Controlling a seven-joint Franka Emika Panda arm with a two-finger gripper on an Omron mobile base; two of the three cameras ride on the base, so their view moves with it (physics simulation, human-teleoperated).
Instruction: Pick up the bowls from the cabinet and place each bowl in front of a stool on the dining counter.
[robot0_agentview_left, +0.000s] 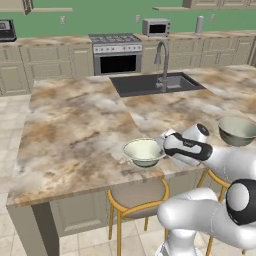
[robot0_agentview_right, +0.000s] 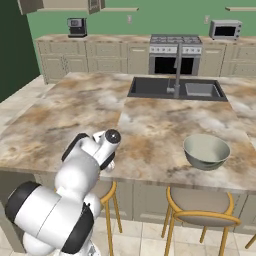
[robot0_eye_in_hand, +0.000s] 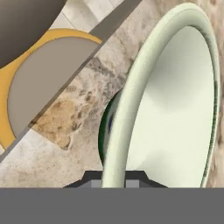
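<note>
Clamped on the rim of a bowl (robot0_eye_in_hand: 170, 109), our gripper (robot0_eye_in_hand: 114, 180) had its two dark fingertips pinching the cream-white edge from both sides, as the hand view showed. From the left base view we saw that same bowl (robot0_agentview_left: 144, 151) at the near edge of the dining counter (robot0_agentview_left: 75, 130), its underside at or just above the marble top; we could not tell whether it touched. The gripper (robot0_agentview_left: 165, 144) met it from the right side. A stool (robot0_agentview_left: 137, 196) with a round taupe seat and yellow-orange frame stood right below that bowl, tucked against the counter's near side. In the hand view the stool (robot0_eye_in_hand: 43, 78) lay beyond the counter's edge.

We saw a second bowl (robot0_agentview_right: 206, 151) resting upright on the counter (robot0_agentview_right: 160, 125) further to the right, well apart from the first and also close to the near edge. Another stool (robot0_agentview_right: 200, 202) stood in front of it.

Farther back, the dark sink (robot0_agentview_left: 155, 83) and its curved steel tap (robot0_agentview_left: 163, 62) sat in the counter top. Beyond them, along the far wall, we saw a stove (robot0_agentview_left: 116, 52), a microwave (robot0_agentview_left: 156, 27) and a coffee machine (robot0_agentview_right: 76, 27).
</note>
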